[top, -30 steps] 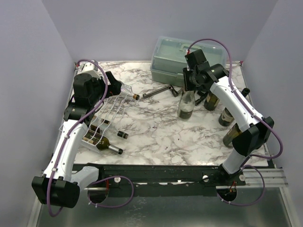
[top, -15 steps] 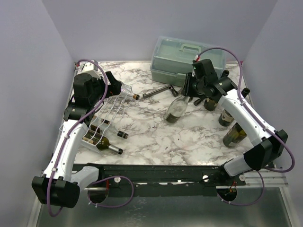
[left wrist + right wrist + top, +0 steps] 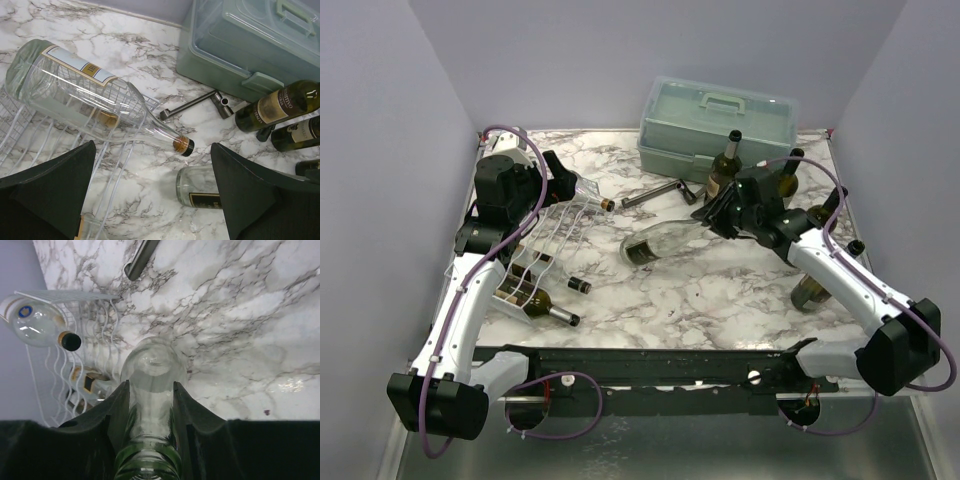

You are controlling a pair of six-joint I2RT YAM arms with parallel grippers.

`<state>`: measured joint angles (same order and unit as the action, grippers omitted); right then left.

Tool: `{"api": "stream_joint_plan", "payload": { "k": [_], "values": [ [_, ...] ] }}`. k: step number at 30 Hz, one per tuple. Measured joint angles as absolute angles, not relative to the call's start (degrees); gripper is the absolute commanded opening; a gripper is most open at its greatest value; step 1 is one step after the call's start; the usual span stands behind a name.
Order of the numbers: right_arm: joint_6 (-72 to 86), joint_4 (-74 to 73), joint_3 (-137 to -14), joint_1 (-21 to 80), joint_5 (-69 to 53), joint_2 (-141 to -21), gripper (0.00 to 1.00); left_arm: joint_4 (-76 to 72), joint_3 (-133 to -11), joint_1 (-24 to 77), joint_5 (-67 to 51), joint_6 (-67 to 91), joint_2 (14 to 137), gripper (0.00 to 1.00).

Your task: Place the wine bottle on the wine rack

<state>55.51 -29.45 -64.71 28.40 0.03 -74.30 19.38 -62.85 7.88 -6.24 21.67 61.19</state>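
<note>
While my right gripper (image 3: 150, 390) is clamping the neck of the wine bottle (image 3: 655, 243) mid-frame, I am not yet reaching the wine rack (image 3: 555, 232) at left; my left gripper (image 3: 152, 172) is gaping empty

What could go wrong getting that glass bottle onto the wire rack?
The right gripper holds the clear bottle only by its neck, tilted almost flat, so it might slip. The wine rack already carries a labelled bottle, and the open left gripper hovers over it: a bump seems possible. Dark bottles stand close beside the right arm.
</note>
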Motion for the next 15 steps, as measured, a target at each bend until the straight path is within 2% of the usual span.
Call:
{"api": "stream_joint_plan", "payload": {
  "k": [8, 15],
  "values": [
    [71.9, -12.8, -49.6, 28.4, -8.6, -73.5, 0.01, 19.4, -62.8, 7.9, -6.2, 21.7, 61.2, 0.99],
    [79.5, -4.4, -41.3, 28.4, -10.1, -71.3, 0.01, 19.4, -62.8, 7.9, -6.2, 21.7, 61.2, 0.99]
  ]
}}
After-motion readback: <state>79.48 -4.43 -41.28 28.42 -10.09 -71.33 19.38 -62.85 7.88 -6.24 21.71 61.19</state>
